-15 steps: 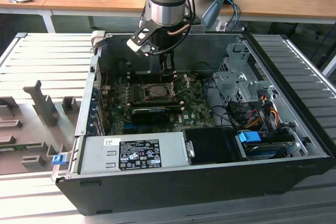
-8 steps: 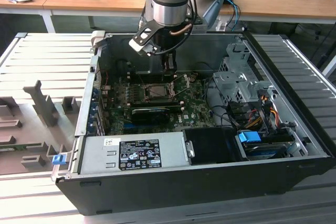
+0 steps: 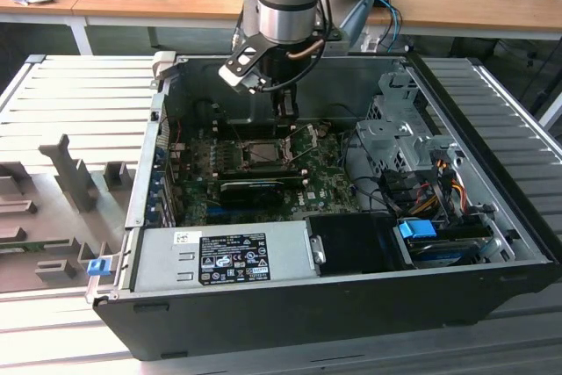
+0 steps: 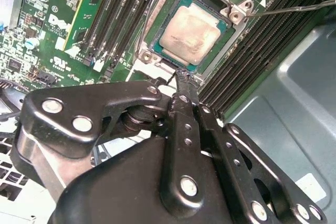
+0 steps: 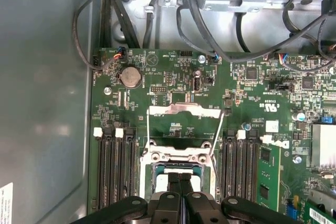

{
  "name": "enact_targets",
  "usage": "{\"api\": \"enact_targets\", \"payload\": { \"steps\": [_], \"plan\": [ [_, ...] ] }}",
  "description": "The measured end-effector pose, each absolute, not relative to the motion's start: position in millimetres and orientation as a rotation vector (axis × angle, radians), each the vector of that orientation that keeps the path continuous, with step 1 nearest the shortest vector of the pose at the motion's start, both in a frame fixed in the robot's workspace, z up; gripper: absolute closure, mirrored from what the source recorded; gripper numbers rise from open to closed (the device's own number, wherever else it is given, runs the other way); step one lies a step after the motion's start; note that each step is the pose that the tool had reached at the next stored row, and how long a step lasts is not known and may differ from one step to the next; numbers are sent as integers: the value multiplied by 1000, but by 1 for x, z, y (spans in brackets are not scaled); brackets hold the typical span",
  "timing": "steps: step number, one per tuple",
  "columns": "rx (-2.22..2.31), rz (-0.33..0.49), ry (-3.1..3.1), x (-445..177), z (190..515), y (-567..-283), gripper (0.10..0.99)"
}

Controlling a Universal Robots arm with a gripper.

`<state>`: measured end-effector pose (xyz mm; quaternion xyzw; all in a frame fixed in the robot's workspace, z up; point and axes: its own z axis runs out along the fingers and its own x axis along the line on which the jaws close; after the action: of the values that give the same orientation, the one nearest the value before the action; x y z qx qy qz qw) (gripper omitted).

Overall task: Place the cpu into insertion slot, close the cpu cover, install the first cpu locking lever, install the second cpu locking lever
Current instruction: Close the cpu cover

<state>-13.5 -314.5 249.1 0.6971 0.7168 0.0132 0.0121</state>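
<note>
The cpu (image 4: 191, 34), a pale square chip, lies flat in the insertion slot (image 4: 157, 30) on the green board. My gripper (image 4: 181, 74) is shut with nothing between its fingers, its tips just over the socket's near edge. In the first wrist view the gripper (image 5: 179, 178) hangs over the slot (image 5: 157, 174). The cpu cover (image 5: 184, 110) is a grey metal plate swung back beyond the socket. Two thin wire levers (image 5: 148, 135) (image 5: 217, 136) stand up on either side. In the exterior view the gripper (image 3: 284, 116) hovers above the socket (image 3: 263, 154).
Long black memory slots (image 5: 113, 166) flank the socket on both sides. A black expansion card (image 3: 250, 189) lies nearer the power supply (image 3: 219, 256). Cables (image 5: 194, 14) run across the case's far end, and the case wall (image 5: 47, 103) is close alongside.
</note>
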Motion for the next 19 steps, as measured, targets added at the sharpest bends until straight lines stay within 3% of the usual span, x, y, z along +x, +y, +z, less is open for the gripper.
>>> {"api": "enact_targets", "payload": {
  "steps": [19],
  "plan": [
    [2174,38,2236,4,255,-314,980]
  ]
}}
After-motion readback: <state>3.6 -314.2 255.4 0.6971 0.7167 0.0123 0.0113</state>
